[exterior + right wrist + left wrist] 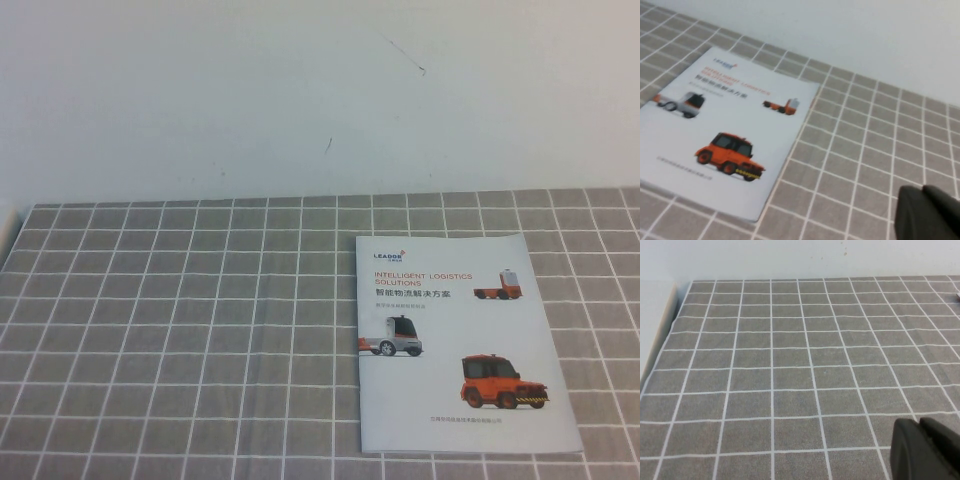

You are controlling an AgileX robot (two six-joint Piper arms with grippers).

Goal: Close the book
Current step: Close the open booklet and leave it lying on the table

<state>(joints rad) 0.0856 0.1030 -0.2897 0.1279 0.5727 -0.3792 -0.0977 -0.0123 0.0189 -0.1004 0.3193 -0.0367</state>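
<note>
Across the counter [150, 330], saw a grey cloth [790, 365] ruled into squares by thin white lines, running back to a plain white wall [300, 90] marked with a few small dark specks.

Found the book [455, 340] already closed, lying flat on the cloth with its front cover up. Read an orange heading [415, 277], "INTELLIGENT LOGISTICS SOLUTIONS", near the top of the pale cover. Made out three printed vehicles below it: an orange tow truck [503, 381], a grey-and-white shuttle [392, 336] and a small orange flatbed [498, 287].

Caught the right gripper [922, 189] only through its own wrist camera, as a dark shape low over the cloth. Saw it clenched on nothing, with no cloth showing between its two halves. Placed the book ahead of this gripper and off to one side, well apart and untouched.

Caught the left gripper [920, 423] the same way, dark and low over bare cloth, likewise clenched and holding nothing. Saw only open squares of cloth ahead of it, up to the wall. Noticed a pale ledge [655, 325] bordering the cloth further out to one side of this gripper.
</note>
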